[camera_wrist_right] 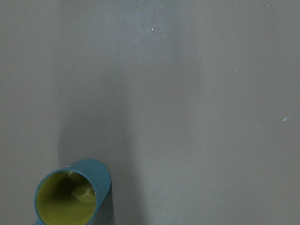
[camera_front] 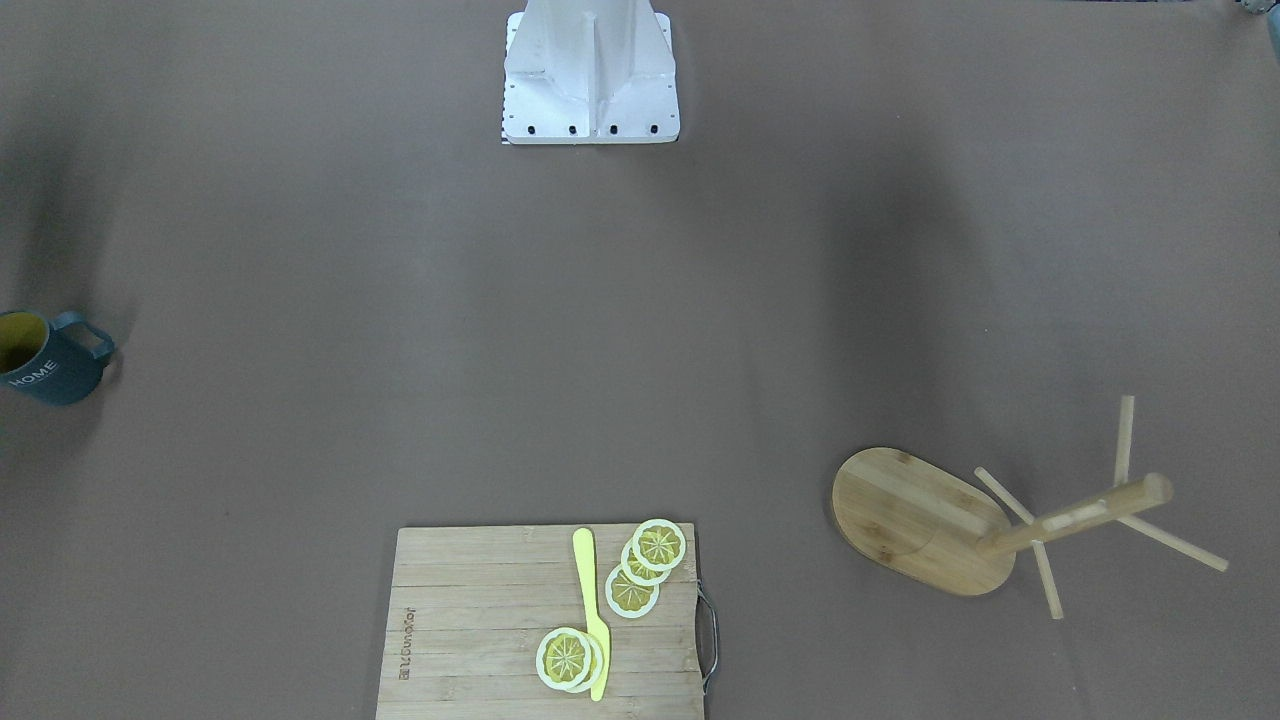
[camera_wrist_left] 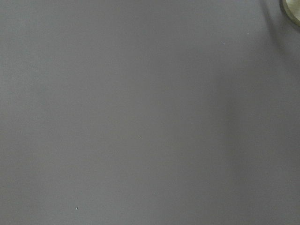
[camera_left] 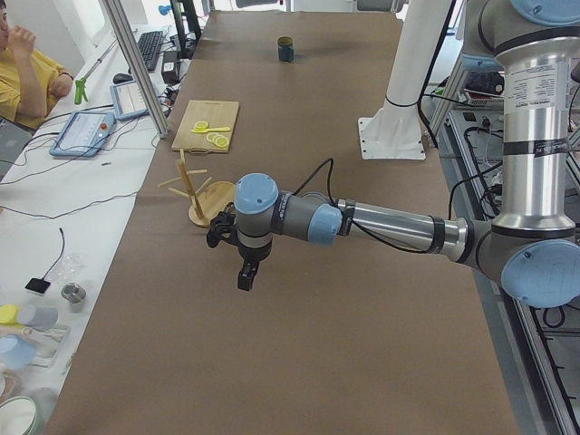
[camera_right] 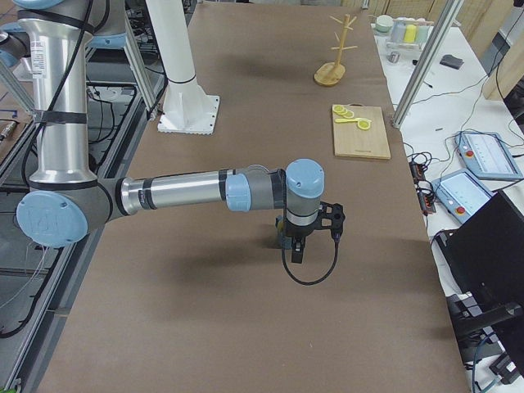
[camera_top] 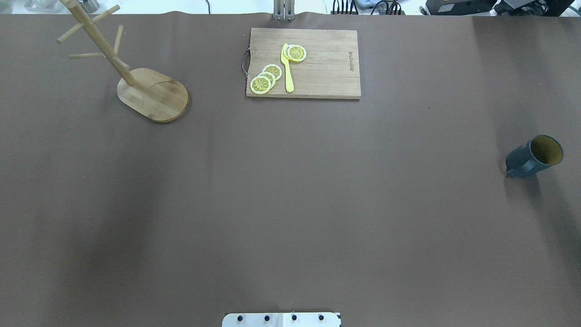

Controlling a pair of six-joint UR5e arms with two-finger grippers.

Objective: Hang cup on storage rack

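The dark teal-blue cup [camera_top: 532,158] stands upright near the table's right edge, its yellow-green inside showing; it also shows in the front view [camera_front: 50,362], the right wrist view [camera_wrist_right: 71,197] and far off in the left side view [camera_left: 286,48]. The bamboo storage rack [camera_top: 152,93] stands at the far left, upright with bare pegs [camera_front: 915,520] [camera_left: 195,195] [camera_right: 333,57]. My left gripper [camera_left: 246,279] hangs above the table short of the rack. My right gripper [camera_right: 296,252] hangs above the table near the cup. I cannot tell whether either is open or shut.
A rectangular bamboo cutting board [camera_top: 317,68] with lemon slices [camera_top: 265,78] and a yellow knife [camera_top: 287,68] lies at the far middle of the table. The robot's white base plate [camera_top: 281,319] is at the near edge. An operator [camera_left: 27,72] sits beyond the table's far side.
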